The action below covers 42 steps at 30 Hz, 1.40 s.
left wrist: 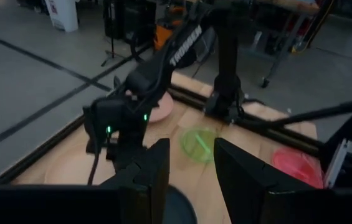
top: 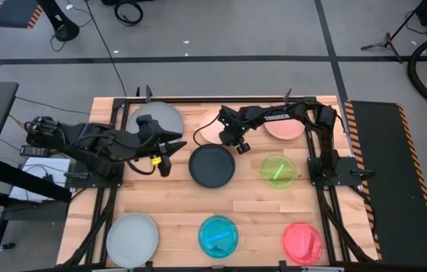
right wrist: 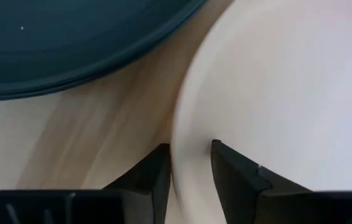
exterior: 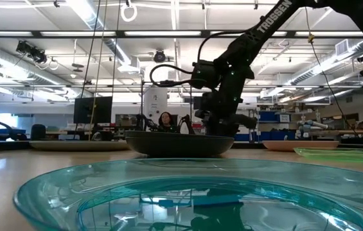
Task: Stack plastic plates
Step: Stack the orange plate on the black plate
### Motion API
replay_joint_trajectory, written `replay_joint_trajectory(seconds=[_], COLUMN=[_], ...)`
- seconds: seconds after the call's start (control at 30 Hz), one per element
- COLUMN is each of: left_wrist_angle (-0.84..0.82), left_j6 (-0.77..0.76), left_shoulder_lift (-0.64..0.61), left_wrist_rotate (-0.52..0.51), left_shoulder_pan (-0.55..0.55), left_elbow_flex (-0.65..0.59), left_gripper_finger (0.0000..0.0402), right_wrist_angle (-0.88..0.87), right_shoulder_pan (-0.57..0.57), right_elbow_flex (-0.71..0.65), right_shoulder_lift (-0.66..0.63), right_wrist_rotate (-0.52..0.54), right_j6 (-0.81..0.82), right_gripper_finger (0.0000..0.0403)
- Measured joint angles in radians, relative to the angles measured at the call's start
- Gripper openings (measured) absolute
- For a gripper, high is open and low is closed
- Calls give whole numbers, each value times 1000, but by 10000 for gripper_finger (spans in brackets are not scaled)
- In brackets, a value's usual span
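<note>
Where fingers straddle: cream plate [right wrist: 275,81] rim.

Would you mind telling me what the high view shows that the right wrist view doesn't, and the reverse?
Only the high view shows both arms, the left gripper, the grey plate, cyan plate, green plate and red-pink plate. Only the right wrist view shows the right gripper with its fingers astride the pale plate's rim. Both show that pale plate and the dark teal plate beside it.

floor [top: 221,30]: grey, dark lines | ceiling lights [exterior: 91,16]: long strips | room: open workshop
</note>
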Motion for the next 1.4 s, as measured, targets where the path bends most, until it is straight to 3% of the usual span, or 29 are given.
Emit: replay_joint_trajectory(seconds=[0.27, 0.4, 0.53, 0.83, 1.13, 1.4], left_wrist_angle=[-93, -140, -236, -333, -332, -331], left_j6=[-71, -74, -120, -191, -180, -206], left_shoulder_lift=[-35, -64, -78, -79, -77, -77], left_wrist_rotate=[-1, -5, -6, -6, -13, -25], left_shoulder_pan=[-74, -111, -152, -293, -361, -416], left_elbow_flex=[0, 0, 0, 0, 0, 0], left_gripper_finger=[133, 133, 133, 133, 133, 133], right_wrist_angle=[2, -24, -95, -167, -198, -160], right_shoulder_pan=[4, 27, 66, 286, 509, 534], right_elbow_flex=[1, -1, 53, 113, 111, 111], right_shoulder_lift=[-1, -25, -104, -278, -156, -39], right_wrist_rotate=[71, 215, 290, 295, 270, 243], right_j6=[2, 6, 64, 237, 454, 523], right_gripper_finger=[14, 15, 12, 12, 14, 14])
